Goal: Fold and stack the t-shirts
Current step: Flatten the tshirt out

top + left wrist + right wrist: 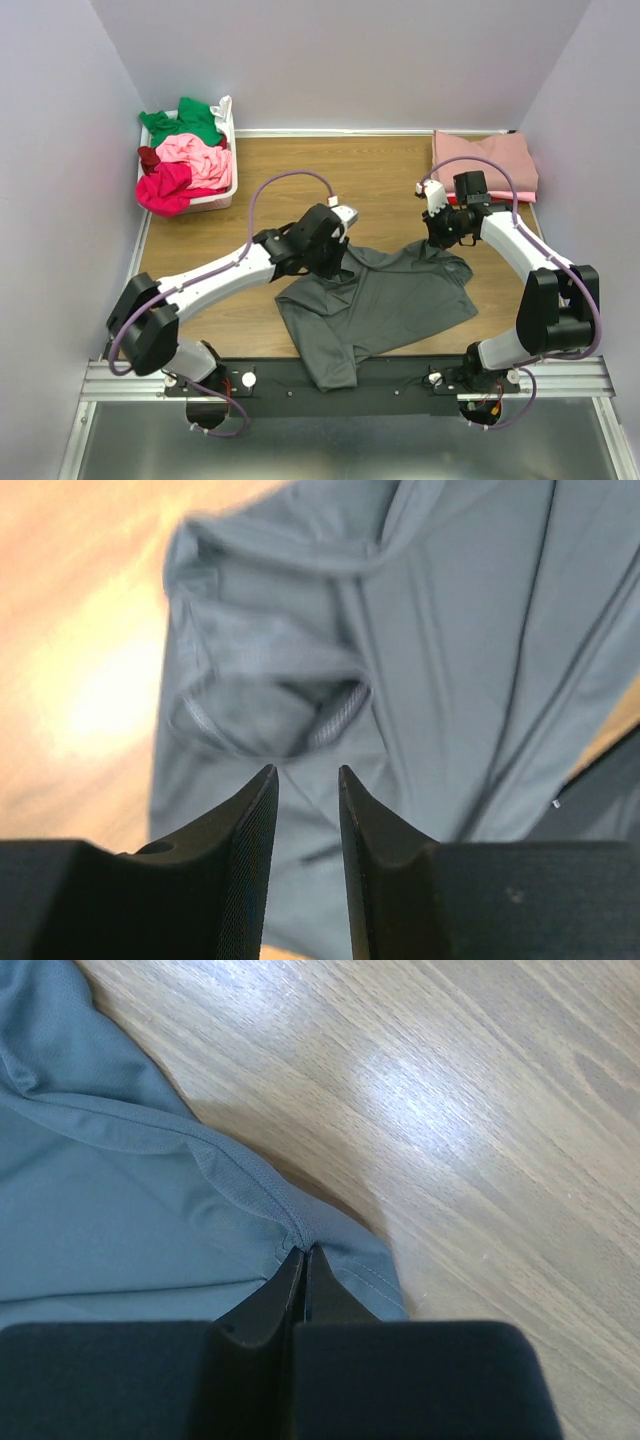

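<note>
With right hand clamped on the dark grey t-shirt hem and left hand half-parted, empty, above cloth short of the sleeve opening, reach ahead, pinch, stretch it flat on the table.

- No text, label, brand, number or sign can be read in any view.
</note>
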### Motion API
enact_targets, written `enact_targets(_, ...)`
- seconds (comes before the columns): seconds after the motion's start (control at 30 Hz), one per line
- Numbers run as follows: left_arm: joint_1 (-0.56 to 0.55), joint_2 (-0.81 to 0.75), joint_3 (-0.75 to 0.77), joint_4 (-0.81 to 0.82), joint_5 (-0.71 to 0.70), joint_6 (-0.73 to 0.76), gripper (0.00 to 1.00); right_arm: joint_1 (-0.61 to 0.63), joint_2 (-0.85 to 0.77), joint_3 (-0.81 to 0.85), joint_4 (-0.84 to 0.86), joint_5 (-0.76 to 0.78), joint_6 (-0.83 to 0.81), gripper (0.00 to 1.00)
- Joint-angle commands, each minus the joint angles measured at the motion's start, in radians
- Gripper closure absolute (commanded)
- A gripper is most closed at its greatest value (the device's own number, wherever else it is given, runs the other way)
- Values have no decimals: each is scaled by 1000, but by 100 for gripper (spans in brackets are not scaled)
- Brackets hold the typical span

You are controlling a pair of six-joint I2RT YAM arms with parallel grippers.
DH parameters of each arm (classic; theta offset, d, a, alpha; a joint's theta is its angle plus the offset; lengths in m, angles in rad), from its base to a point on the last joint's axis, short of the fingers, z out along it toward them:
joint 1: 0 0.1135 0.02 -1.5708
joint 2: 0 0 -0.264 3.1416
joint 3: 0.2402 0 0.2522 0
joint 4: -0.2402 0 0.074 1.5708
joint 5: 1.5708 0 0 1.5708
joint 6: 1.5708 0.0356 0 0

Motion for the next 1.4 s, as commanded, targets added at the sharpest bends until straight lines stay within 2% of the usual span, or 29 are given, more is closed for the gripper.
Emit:
enact_targets(0.0,1,-126,-167,110,72,-198,61,-10,9,-16,17,-26,4,95)
enact_targets(0.07,2,-175,-241,171,81,-265,57,-12,11,-19,18,-29,4,95)
enact_targets(0.23,1,-179,-318,231,92,-448,55,-10,6,-20,18,-30,5,95)
enact_targets(0.33,1,-168,-335,257,63,-476,53,-12,2,-23,18,-33,4,95)
enact_targets(0.4,1,-153,-335,269,38,-496,45,-13,-1,-26,20,-33,4,95)
enact_targets(0.6,8,-59,-287,286,-6,-510,44,-12,-3,-28,20,-36,4,95)
enact_targets(0.77,10,56,-211,187,-83,-517,44,-15,-9,-31,21,-38,4,95)
enact_targets(1.03,11,68,-215,180,-104,-504,46,-17,-6,-31,23,-39,2,95)
enact_targets(1.37,13,188,-132,153,-126,-450,46,-17,-9,-32,23,-41,2,95)
